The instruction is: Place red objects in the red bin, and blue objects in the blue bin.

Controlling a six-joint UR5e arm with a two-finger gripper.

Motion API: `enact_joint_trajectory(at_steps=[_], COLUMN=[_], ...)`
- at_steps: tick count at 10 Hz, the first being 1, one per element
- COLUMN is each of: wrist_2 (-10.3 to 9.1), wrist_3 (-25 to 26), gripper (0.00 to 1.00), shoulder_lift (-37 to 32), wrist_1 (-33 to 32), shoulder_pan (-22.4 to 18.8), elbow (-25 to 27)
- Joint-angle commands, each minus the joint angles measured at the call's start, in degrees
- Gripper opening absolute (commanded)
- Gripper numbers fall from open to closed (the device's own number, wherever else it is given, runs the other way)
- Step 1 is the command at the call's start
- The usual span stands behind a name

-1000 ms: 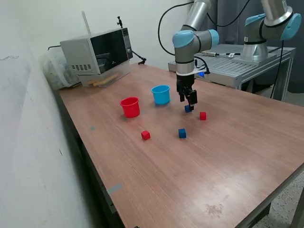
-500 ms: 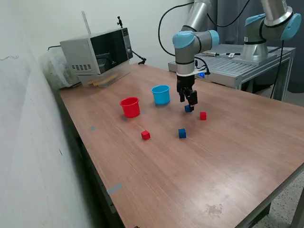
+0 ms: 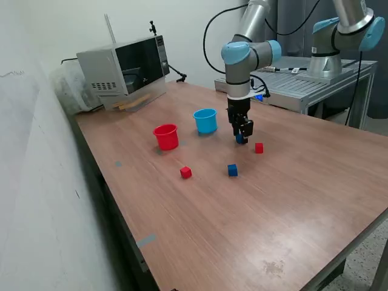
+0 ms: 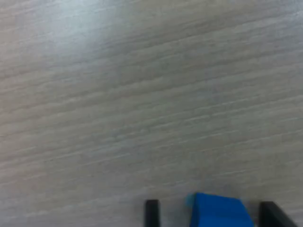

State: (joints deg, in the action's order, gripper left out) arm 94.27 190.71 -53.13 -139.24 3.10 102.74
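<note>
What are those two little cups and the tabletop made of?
The red cup and light blue cup look like smooth moulded plastic: even colour, thin rim lips. The table shows reddish-brown wood grain with a soft sheen, probably laminate or veneer rather than solid wood; the pictures cannot settle which.

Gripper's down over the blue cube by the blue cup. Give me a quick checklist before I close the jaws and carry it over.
1. Blue cube between the jaws: ok, the wrist view shows a finger on each side of it.
2. Jaws shut on the cube: not ok, gaps show on both sides, so the gripper is open.
3. Cube centred in the jaws: cannot tell, the frame cuts it off.
4. Light blue cup upright, mouth open: ok.
5. Path to the cup clear: ok, the red cube lies on the far side from it.
6. Red cup out of the way: ok.
</note>
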Motion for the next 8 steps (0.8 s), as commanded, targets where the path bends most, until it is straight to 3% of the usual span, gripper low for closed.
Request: enact_joint_trajectory(at_steps=[1, 3, 7, 8], wrist_2=[0.65, 3.63, 5.22, 7.4], wrist_3=[-0.4, -0.4, -4.7, -6.4], gripper=[0.0, 0.0, 0.0, 0.0], shoulder_lift=[-0.1, -1.0, -5.6, -8.2], wrist_1=[-0.2, 0.1, 0.9, 0.9], shoulder_pan=[-0.1, -0.1, 0.7, 3.0], elbow=[-0.1, -1.7, -3.0, -3.2])
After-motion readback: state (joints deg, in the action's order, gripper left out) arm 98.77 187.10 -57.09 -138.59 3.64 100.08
